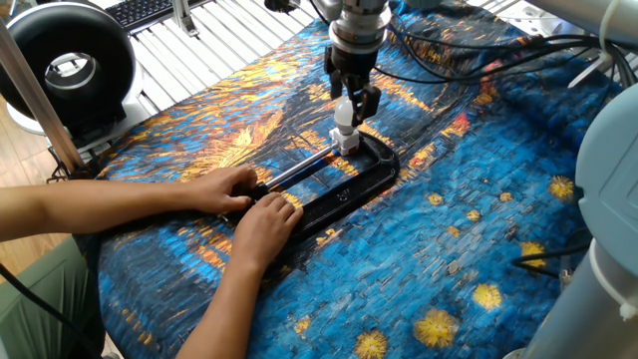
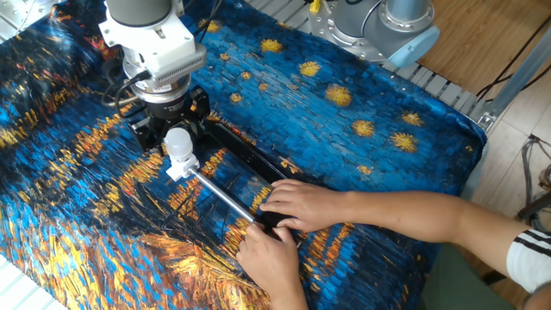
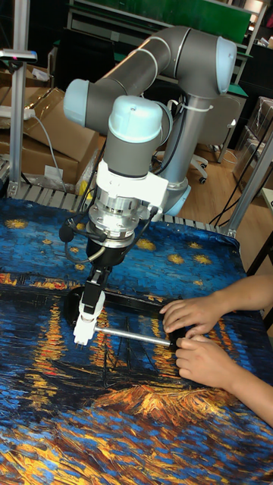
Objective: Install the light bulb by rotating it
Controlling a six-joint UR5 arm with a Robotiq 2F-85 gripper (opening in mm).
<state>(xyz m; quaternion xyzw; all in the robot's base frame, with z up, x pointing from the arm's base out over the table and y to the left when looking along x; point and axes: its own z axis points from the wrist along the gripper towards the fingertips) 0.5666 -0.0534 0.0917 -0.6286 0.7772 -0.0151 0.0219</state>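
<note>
The light bulb [image 1: 345,113] is a small white globe standing upright in a white socket block [image 1: 348,141] at the far end of a black C-clamp [image 1: 344,187]. In the other fixed view the light bulb [image 2: 178,142] shows whole above the socket block [image 2: 180,167]. My gripper [image 1: 352,97] hangs straight over the bulb, its black fingers standing apart on either side of the globe's top, so it looks open. The gripper [image 2: 169,125] sits just behind the bulb there. In the tall view the gripper [image 3: 92,292] partly covers the light bulb [image 3: 86,309].
A person's two hands [image 1: 244,204] press on the near end of the C-clamp and its steel screw rod [image 1: 299,168]. A painted blue and orange cloth [image 1: 469,219] covers the table. A black round fan [image 1: 65,65] stands at the far left.
</note>
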